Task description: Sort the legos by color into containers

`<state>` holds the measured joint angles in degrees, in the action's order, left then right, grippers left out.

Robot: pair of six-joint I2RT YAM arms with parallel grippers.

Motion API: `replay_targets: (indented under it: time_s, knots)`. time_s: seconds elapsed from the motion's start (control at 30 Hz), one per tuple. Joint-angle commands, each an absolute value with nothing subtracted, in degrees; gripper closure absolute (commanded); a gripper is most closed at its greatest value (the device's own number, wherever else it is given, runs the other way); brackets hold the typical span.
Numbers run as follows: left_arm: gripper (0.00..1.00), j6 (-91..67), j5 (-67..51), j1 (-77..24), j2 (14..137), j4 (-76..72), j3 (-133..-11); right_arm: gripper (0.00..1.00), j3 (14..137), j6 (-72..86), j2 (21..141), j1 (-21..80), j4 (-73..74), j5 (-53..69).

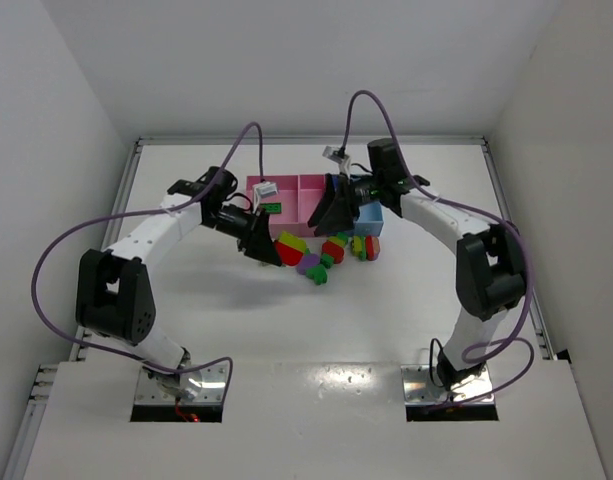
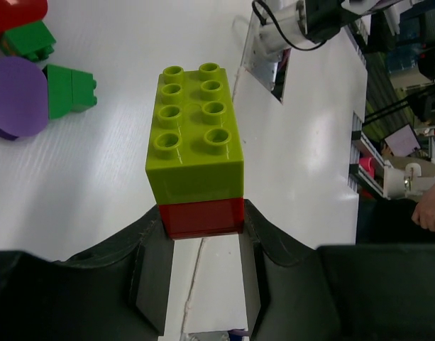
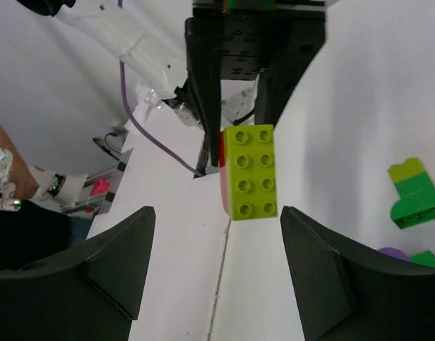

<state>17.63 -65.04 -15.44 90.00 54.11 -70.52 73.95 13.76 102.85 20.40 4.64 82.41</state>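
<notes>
The left gripper (image 2: 202,213) is clenched on one two-brick stack (image 2: 197,170), a lime brick (image 2: 196,135) over a red brick (image 2: 203,220), jutting from its fingertips. The right gripper (image 3: 217,213) faces it with its jaws spread, touching nothing. Perhaps six loose legos (image 1: 308,264) lie beyond, too small to count surely. The containers (image 1: 286,192) sit between the wrists: one pink and one blue show.

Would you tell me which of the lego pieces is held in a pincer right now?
The lime-on-red stack: the left pincer clamps its red block, while most of the other legos lie loose on the table.
</notes>
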Motion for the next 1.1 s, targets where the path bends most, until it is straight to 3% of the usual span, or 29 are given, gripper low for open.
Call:
replay_targets:
  time_s: [0.0,0.37,0.7,0.87,0.93,1.07]
  knots:
    - [1.00,17.49,-68.55,-15.82,90.44,52.21,-73.38,0.28,74.18,13.27,103.09,22.32,1.05,85.34]
    - [1.00,16.44,-68.55,-15.82,90.97,51.06,-74.44,0.32,76.03,14.94,107.48,25.40,-0.08,83.76]
    - [1.00,15.38,-68.55,-16.35,90.44,49.39,-73.92,0.46,78.40,18.80,109.16,27.68,-3.69,84.28]
    - [1.00,15.38,-68.03,-16.35,90.96,48.87,-73.39,0.65,78.40,20.21,109.69,27.69,-5.27,84.29]
    - [1.00,15.38,-68.03,-16.35,90.97,48.87,-72.78,0.66,78.40,20.74,109.69,27.69,-5.27,84.29]
    - [1.00,14.85,-68.03,-17.40,90.44,48.34,-71.03,0.88,78.93,21.53,109.69,27.69,-7.03,82.97]
